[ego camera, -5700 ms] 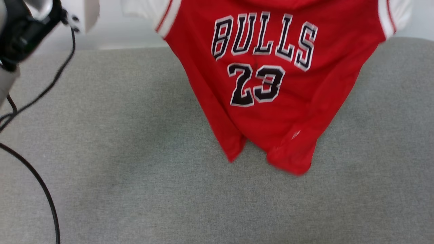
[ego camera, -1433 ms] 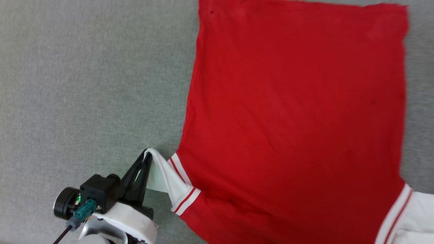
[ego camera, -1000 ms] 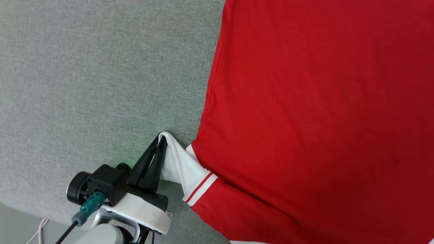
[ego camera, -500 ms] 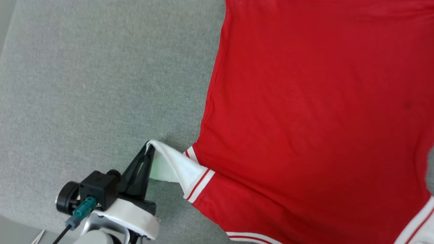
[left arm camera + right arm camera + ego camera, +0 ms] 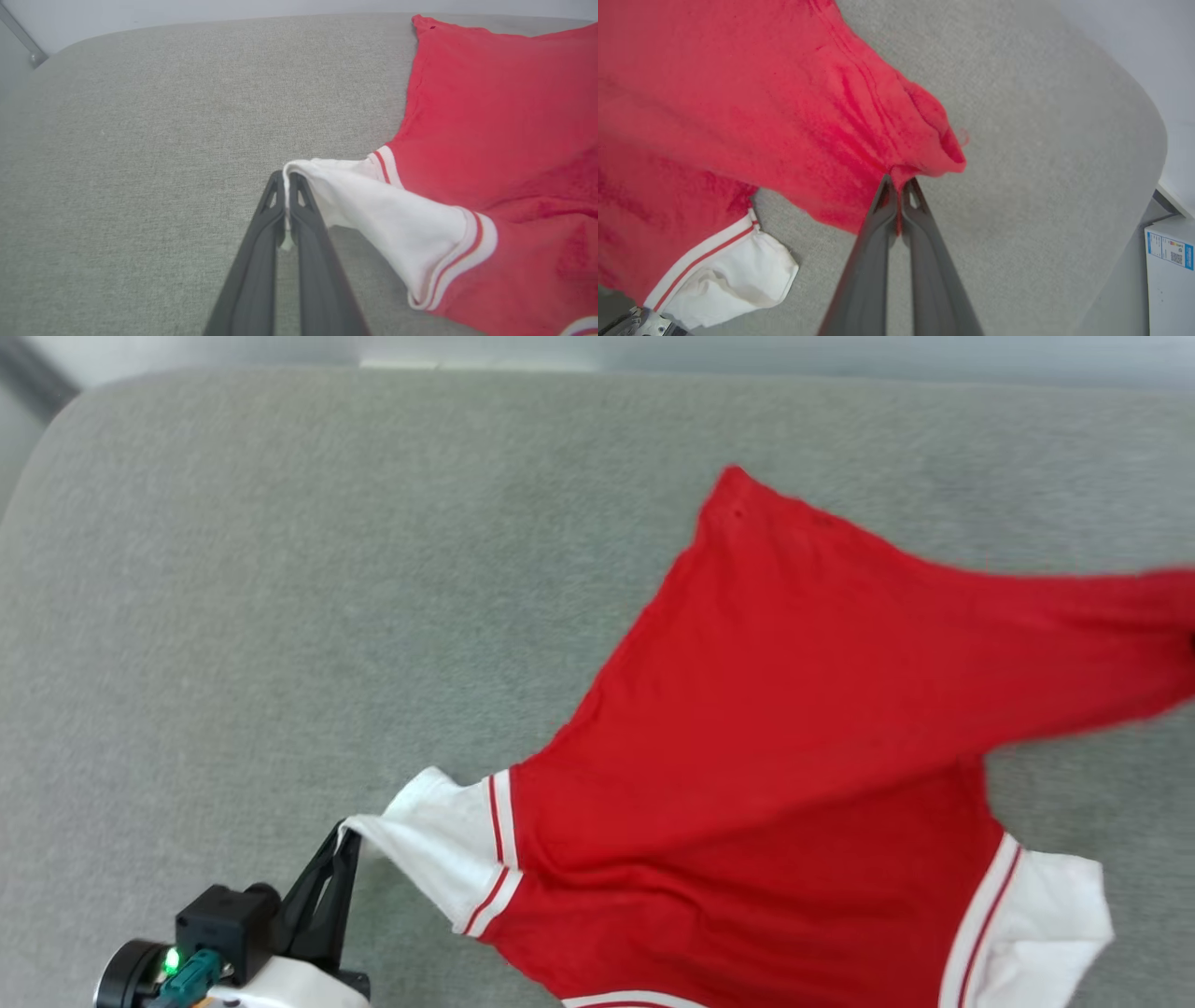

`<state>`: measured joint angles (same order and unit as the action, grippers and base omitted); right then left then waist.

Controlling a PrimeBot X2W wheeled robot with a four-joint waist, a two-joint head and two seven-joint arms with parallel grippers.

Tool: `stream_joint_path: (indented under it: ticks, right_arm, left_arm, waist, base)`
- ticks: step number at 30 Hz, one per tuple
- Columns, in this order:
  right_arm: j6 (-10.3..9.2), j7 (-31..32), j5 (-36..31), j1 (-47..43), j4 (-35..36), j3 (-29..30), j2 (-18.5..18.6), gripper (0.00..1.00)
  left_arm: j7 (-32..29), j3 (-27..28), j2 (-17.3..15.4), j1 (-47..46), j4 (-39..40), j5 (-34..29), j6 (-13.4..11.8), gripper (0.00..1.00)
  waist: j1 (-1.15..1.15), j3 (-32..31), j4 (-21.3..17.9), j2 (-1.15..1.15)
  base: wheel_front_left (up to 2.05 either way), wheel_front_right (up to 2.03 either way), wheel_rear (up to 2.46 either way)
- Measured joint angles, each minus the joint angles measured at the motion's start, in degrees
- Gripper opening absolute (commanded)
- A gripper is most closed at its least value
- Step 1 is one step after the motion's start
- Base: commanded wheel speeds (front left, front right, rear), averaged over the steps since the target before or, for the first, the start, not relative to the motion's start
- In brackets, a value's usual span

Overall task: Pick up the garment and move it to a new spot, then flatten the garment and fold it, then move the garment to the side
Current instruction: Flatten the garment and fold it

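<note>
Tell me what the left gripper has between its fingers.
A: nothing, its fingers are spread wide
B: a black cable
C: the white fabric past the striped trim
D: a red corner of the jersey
C: in the left wrist view the left gripper is shut on the white tip of the garment, just past its red-and-white stripes.

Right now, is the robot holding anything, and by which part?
Yes, the garment: the left gripper pinches its white corner, the right gripper a bunched red edge.
</note>
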<state>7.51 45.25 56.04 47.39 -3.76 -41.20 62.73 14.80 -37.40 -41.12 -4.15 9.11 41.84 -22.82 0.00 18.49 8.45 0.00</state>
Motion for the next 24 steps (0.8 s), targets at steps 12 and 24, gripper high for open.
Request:
stream_joint_path:
  ticks: [12, 24]
  right_arm:
    - [0.00, -10.46, 6.93, -31.14, 1.57, -0.73, 5.33, 0.00]
    - [0.00, -20.02, 6.77, -45.29, -3.86, 6.09, -3.44, 1.00]
  left_arm:
    - [0.08, 1.82, -1.78, 5.32, 0.55, 1.86, -1.15, 0.00]
    - [0.09, 2.38, -1.41, 6.00, 0.60, 1.83, -1.22, 0.00]
  waist:
    - [-0.01, -6.07, -7.17, 0.00]
    - [0.00, -6.31, -8.46, 0.00]
  base:
    - [0.00, 0.00, 0.00]
    - [0.00, 0.00, 0.00]
